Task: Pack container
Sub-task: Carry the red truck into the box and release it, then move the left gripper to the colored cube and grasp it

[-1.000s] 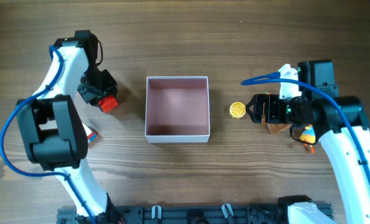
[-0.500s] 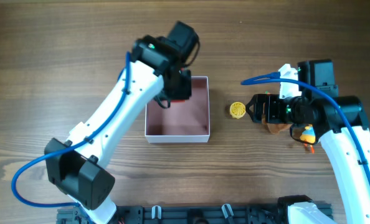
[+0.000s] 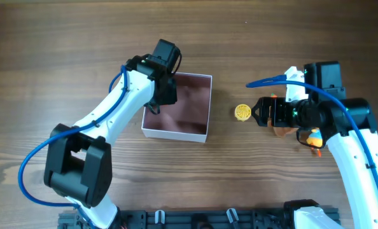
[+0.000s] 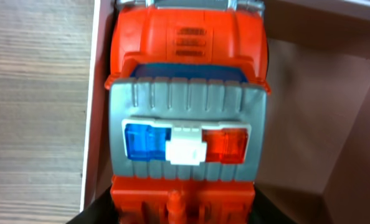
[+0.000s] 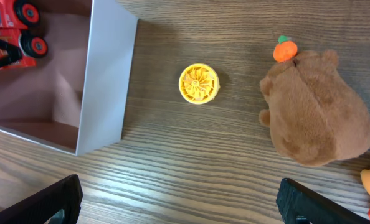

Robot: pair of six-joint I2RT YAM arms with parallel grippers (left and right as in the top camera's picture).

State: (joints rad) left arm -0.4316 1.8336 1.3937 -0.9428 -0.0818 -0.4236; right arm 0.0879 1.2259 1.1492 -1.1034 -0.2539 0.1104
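Clamping a red toy truck [image 4: 185,124] between its fingers, the left claw [image 3: 156,105] is low over the box [image 3: 174,134], at the box's far left corner. In the left wrist view the truck fills the frame, its blue and red roof lights facing the camera, with the box's white left wall just beside it and the pink floor beneath. The right wrist view shows the truck's wheels inside the box, a black finger against them.

The right claw [image 3: 258,112] is wide apart and holds nothing. It is just beside a yellow disc [image 3: 242,112], which lies on the table [image 3: 81,38] between this claw and the box.

A second ago the left claw was well left of the box; half a second ago it hung over the box's far middle. The box has since slid left and twisted slightly. The right arm and disc have not moved.
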